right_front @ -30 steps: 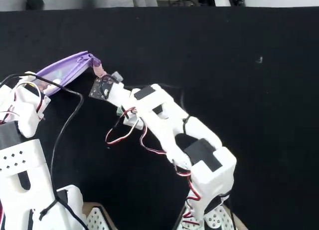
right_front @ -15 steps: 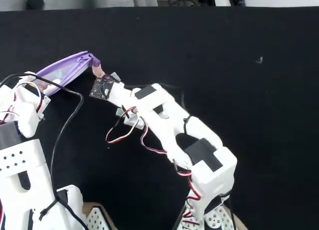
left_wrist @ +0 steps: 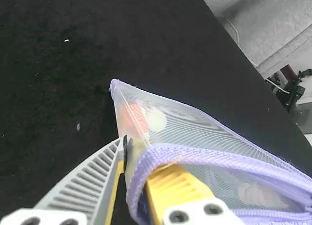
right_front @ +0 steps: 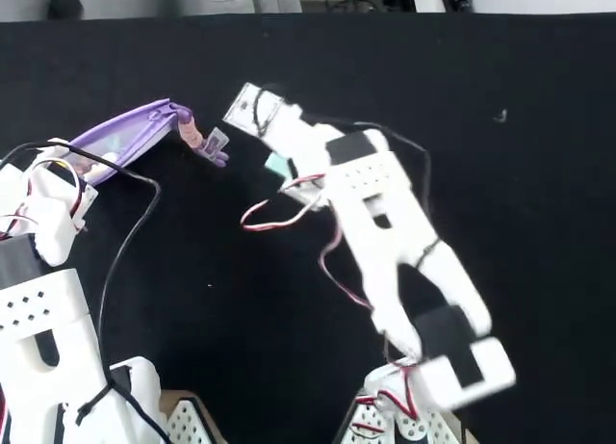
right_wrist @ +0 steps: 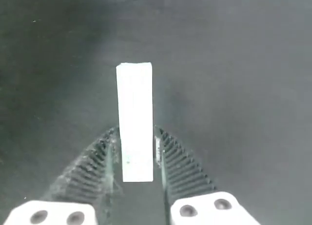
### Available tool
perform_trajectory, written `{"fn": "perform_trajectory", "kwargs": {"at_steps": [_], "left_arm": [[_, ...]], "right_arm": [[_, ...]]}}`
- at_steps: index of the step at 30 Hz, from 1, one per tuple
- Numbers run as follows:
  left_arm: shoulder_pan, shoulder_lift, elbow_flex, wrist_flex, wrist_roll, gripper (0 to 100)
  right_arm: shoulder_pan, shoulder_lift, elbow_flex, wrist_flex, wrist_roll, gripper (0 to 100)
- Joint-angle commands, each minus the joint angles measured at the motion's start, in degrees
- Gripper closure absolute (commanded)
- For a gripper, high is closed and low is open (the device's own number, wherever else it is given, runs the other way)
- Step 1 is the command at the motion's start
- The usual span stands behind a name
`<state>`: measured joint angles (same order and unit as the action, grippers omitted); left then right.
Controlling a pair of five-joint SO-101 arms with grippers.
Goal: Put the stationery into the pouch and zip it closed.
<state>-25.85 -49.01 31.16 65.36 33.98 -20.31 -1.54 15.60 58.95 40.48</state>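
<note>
A purple mesh pouch (right_front: 130,128) is held up over the table's left, its zipper pull and tag (right_front: 206,143) hanging off its right end. My left gripper (right_front: 85,167) is shut on the pouch's near end. In the left wrist view the grey and yellow fingers pinch the purple trim of the pouch (left_wrist: 204,137), and orange and white items show through the mesh. My right gripper (right_front: 248,103) is a little right of and in front of the zipper pull, apart from it. In its wrist view the right gripper (right_wrist: 135,154) is shut on a white rectangular block (right_wrist: 134,117).
The table (right_front: 481,126) is covered in black cloth, bare to the right and in front of the pouch. Red and white wires (right_front: 289,213) hang from the right arm. The arm bases (right_front: 58,367) stand at the near edge.
The right arm has swung up and to the right, away from the spot where it took hold of the white block. The pull tab is now in full view. The left arm and pouch have not moved.
</note>
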Motion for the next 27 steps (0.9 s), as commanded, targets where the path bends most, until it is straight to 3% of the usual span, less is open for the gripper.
{"fn": "perform_trajectory", "kwargs": {"at_steps": [1,12,20,27], "left_arm": [[-0.2,-0.4,-0.2,-1.7,0.4,97],[-0.1,-0.4,-0.2,-1.6,0.4,97],[0.0,-0.4,0.1,-1.8,0.4,97],[2.6,-0.4,0.9,-3.0,0.4,97]], "right_arm": [[1.2,-12.0,2.0,0.0,-0.7,98.8],[-5.3,-28.1,8.1,-13.3,-10.7,98.8],[-8.7,-30.1,8.7,-28.4,-18.8,98.8],[-16.0,-30.5,13.8,-43.7,-25.3,98.8]]}}
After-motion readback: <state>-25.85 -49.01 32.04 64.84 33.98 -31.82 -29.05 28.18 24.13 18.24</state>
